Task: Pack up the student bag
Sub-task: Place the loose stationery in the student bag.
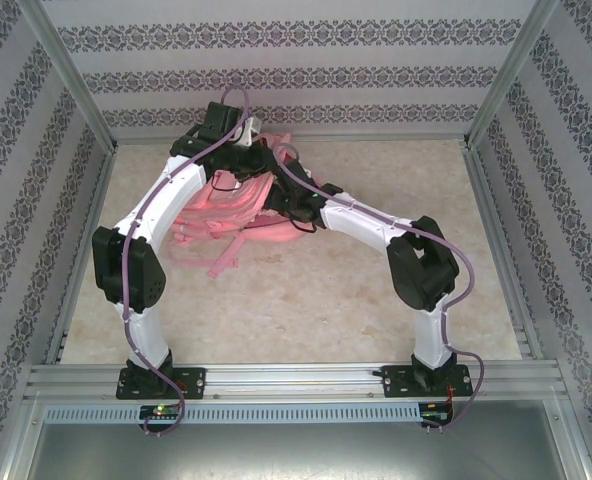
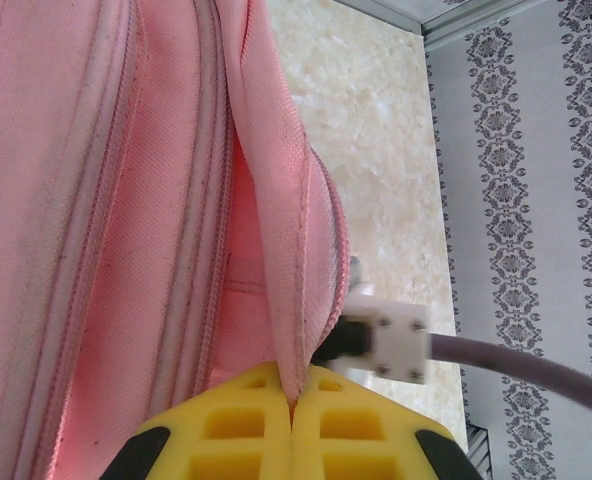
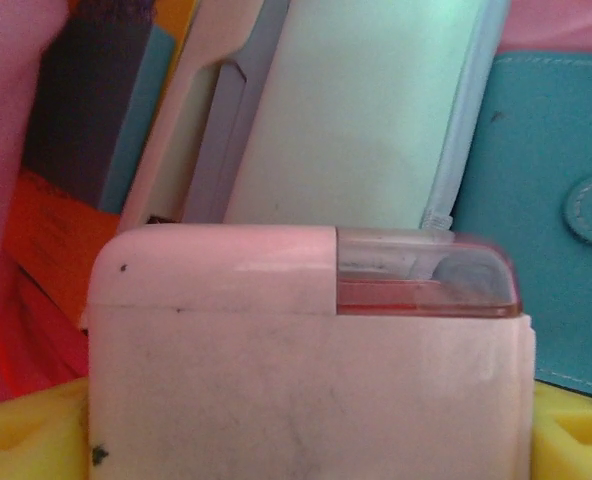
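student bag (image 1: 238,205) laid at far-centre of tabletop (image 1: 316,320) btwn both arms, left jaws clamped tight on its pink fabric edge, right jaws spread wide either side of pale pink box (image 3: 306,360) inside bag, gripped or loose can't be told, teal wallet (image 3: 536,200) seen behind

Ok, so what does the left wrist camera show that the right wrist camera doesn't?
Left wrist: the left gripper shut on an edge of the student bag, seen from outside, with the table, patterned wall and a white connector beyond. Right wrist: a pale block between the fingers of the right gripper, though a grip can't be confirmed, plus a teal wallet and a pale green case behind it. Both: yellow fingers at the bottom and pink fabric.
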Controlling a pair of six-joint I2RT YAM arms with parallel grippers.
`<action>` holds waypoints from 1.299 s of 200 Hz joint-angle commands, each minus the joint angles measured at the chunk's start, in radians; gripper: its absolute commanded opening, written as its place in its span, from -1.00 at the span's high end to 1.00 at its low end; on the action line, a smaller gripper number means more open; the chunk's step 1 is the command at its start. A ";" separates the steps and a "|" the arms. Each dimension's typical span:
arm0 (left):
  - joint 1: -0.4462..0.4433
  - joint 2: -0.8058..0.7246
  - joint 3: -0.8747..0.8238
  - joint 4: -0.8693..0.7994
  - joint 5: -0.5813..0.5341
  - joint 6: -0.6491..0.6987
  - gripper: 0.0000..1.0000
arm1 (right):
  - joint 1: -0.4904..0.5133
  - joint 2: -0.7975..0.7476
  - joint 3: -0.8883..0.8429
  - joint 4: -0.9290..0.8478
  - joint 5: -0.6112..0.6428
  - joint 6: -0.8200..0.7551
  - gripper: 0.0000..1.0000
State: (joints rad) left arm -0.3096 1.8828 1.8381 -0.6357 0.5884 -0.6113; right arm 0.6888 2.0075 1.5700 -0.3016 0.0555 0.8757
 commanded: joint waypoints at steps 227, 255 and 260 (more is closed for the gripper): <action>0.006 -0.056 0.001 0.074 0.049 -0.015 1.00 | -0.029 0.128 0.062 0.095 -0.251 0.020 0.38; 0.006 -0.054 -0.002 0.075 0.052 -0.015 1.00 | -0.017 0.169 0.111 0.088 -0.290 0.028 0.34; 0.006 -0.056 -0.004 0.073 0.051 -0.013 1.00 | -0.017 0.172 0.113 0.088 -0.300 0.033 0.34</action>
State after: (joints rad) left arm -0.2985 1.8824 1.8244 -0.6388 0.5823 -0.6113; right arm 0.6434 2.1273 1.6432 -0.2272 -0.1413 0.8898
